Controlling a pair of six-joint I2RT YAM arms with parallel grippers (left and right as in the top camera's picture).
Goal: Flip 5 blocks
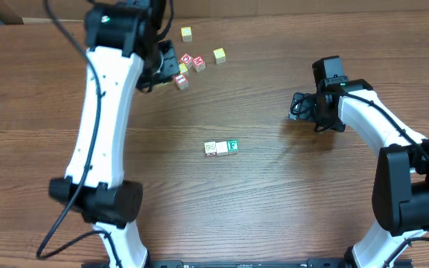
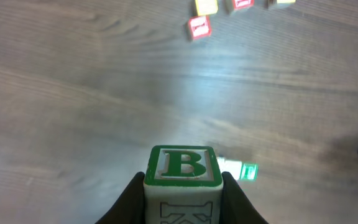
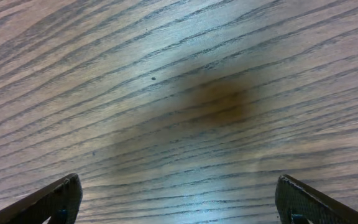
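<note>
- The left arm (image 1: pixel 103 112) has long white links and bulky black joint housings, with a small green light (image 1: pixel 109 20) near its top.
- A thin black cable (image 1: pixel 54 227) loops beside its base.
- The right arm (image 1: pixel 375 119) has the same white shells and black joints.
- The left gripper (image 2: pixel 182 186) has smooth black fingers (image 2: pixel 124 202).
- The right gripper (image 3: pixel 178 193) has dark, angular tips.

blocks: row of three (image 1: pixel 221 148) mid-table, touching, green face rightmost | green-B cube (image 2: pixel 183 167) upright in left end effector (image 2: pixel 183 193)
</note>
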